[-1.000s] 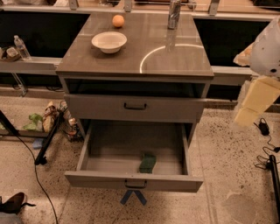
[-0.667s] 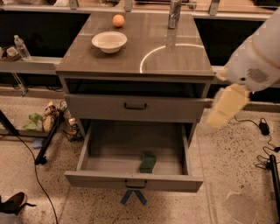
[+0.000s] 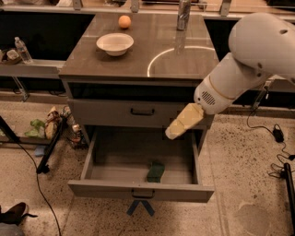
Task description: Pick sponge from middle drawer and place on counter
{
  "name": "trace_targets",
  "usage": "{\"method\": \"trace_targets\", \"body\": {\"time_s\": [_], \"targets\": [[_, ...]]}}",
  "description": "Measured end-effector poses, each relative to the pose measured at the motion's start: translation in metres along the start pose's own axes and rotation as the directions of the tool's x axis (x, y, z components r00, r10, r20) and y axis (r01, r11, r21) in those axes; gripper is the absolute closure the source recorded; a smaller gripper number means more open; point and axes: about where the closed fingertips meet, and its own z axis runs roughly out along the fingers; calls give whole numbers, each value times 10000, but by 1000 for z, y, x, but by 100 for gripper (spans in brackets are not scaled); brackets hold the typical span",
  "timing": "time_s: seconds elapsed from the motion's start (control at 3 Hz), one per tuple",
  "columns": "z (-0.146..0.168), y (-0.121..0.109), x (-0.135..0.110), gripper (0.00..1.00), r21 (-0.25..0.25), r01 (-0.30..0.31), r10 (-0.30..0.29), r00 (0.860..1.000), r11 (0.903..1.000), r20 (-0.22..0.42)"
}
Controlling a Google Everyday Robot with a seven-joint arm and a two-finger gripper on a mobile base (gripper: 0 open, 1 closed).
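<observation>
Hovering above the right rear part of the open middle drawer [image 3: 101, 188], my gripper [image 3: 183, 122] hangs at the end of my white arm [image 3: 249, 60], which reaches in from the upper right. It points down and to the left, in front of the closed upper drawer front [image 3: 110, 112], and it touches nothing that I can see. Whether it is spread or pressed together I cannot tell, and I see nothing held in it. The sponge [image 3: 156, 171] lies on the grey tray floor of the middle drawer, green side up, a little right of centre and close to the front panel, below and to the left of my gripper and well apart from it. That drawer is pulled fully out, its small black handle [image 3: 143, 195] facing the floor side. The counter [image 3: 138, 60] above carries a white bowl [image 3: 115, 44] near its left side and an orange fruit [image 3: 124, 21] behind the bowl, the two apart. A metal post [image 3: 183, 14] stands at the counter's back edge. To the left, a water bottle [image 3: 22, 50] stands upright on a narrow ledge [image 3: 37, 70].
</observation>
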Motion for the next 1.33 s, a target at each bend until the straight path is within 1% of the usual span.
{"method": "trace_targets", "body": {"time_s": [0.33, 0.67, 1.0, 1.33], "targets": [[2, 0, -2, 0, 33, -807, 807, 9967, 9967, 47], [2, 0, -2, 0, 34, -802, 802, 9968, 9968, 47], [20, -3, -2, 0, -54, -843, 843, 9964, 9964, 47], [67, -23, 13, 0, 127, -1599, 1600, 9871, 9871, -101]]}}
